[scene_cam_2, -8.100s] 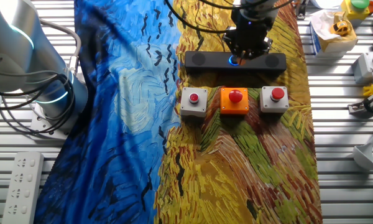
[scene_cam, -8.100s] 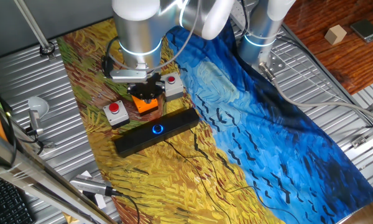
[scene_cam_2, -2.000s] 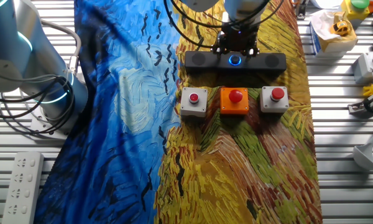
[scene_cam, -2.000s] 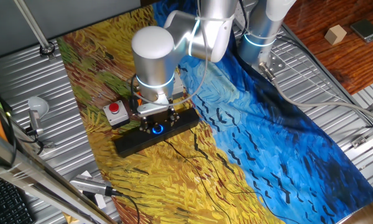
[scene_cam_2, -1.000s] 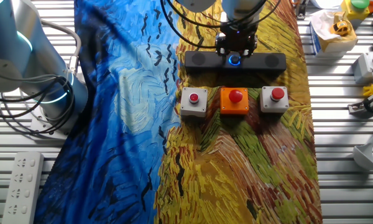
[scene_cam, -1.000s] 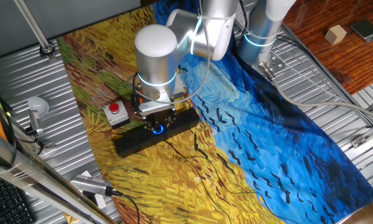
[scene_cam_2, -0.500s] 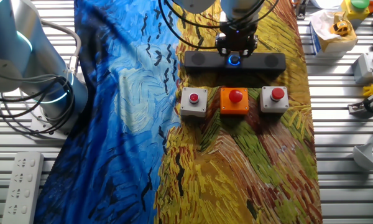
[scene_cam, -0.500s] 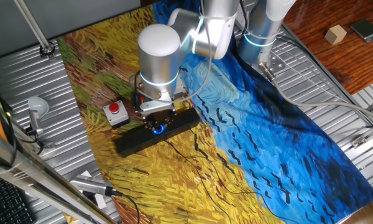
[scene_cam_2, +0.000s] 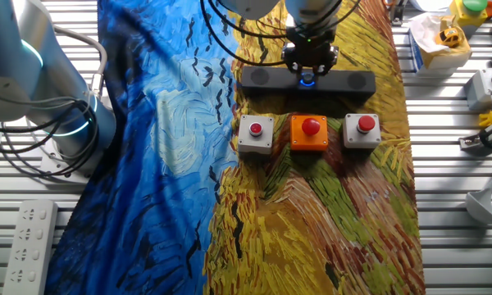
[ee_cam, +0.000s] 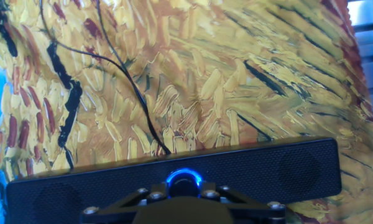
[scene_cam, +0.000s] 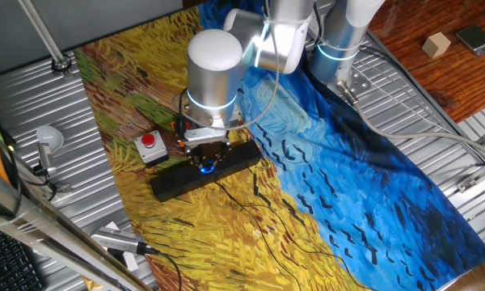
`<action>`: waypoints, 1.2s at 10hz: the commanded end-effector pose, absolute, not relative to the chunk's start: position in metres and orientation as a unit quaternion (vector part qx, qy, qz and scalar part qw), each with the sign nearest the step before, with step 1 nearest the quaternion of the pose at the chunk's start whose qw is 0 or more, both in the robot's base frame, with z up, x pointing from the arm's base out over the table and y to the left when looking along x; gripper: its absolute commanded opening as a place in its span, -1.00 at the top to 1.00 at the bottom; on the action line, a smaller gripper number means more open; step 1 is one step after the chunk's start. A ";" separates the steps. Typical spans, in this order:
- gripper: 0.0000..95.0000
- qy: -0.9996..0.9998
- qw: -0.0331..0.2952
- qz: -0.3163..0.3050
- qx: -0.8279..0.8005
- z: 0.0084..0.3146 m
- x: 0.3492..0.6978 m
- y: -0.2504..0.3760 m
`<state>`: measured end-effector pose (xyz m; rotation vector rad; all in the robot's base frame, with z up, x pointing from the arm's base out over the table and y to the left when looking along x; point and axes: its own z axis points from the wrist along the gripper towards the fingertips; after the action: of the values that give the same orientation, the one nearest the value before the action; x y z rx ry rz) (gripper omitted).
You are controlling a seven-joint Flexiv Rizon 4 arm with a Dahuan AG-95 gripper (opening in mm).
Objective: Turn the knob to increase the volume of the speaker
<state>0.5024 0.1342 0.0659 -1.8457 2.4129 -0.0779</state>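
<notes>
The speaker (scene_cam: 171, 184) is a long black bar lying on the painted cloth; it also shows in the other fixed view (scene_cam_2: 266, 79) and in the hand view (ee_cam: 286, 168). The knob (ee_cam: 184, 182), a black dial ringed in blue light, sits at its middle. It glows under the hand in both fixed views (scene_cam: 207, 167) (scene_cam_2: 308, 79). My gripper (ee_cam: 184, 190) stands straight down on the speaker's middle (scene_cam: 206, 160) (scene_cam_2: 309, 70), with its jaws partly open at the knob. The hand hides most of the knob.
Three red-button boxes stand in a row before the speaker: grey (scene_cam_2: 256, 133), orange (scene_cam_2: 309, 133), grey (scene_cam_2: 364, 131). A thin black cable (ee_cam: 137, 93) runs from the speaker over the cloth. The arm's base (scene_cam: 339, 40) stands behind. A power strip (scene_cam_2: 29, 238) lies beside the cloth.
Eight seconds ago the gripper hung by the orange box; it has come down onto the knob. Over the last second the wrist has swung round while the jaws stayed at the knob.
</notes>
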 end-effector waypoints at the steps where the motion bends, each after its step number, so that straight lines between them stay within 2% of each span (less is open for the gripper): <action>1: 1.00 0.871 0.051 -0.021 -0.487 0.061 0.504 0.135; 4: 1.00 0.936 0.051 -0.013 -0.348 0.060 0.504 0.134; 6: 1.00 0.979 0.050 -0.015 -0.198 0.060 0.504 0.134; 12: 1.00 0.997 0.053 -0.003 -0.060 0.063 0.503 0.134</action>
<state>0.5029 0.1354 0.0653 -0.4488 3.0076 -0.0208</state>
